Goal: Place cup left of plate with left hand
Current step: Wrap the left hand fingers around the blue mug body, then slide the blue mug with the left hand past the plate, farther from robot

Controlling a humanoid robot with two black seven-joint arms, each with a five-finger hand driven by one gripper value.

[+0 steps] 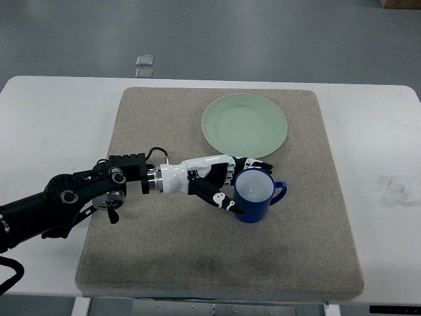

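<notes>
A dark blue cup [258, 195] with a white inside stands upright on the mat, its handle pointing right, just below the pale green plate [245, 125]. My left hand [237, 184] reaches in from the left and its black-and-white fingers [220, 199] curl around the cup's left side, touching the rim and wall. The cup's base rests on the mat.
A beige mat [164, 250] covers most of the white table [46, 125]. Two small square tiles [145, 64] lie on the floor beyond the table's far edge. Bare mat lies left of the plate.
</notes>
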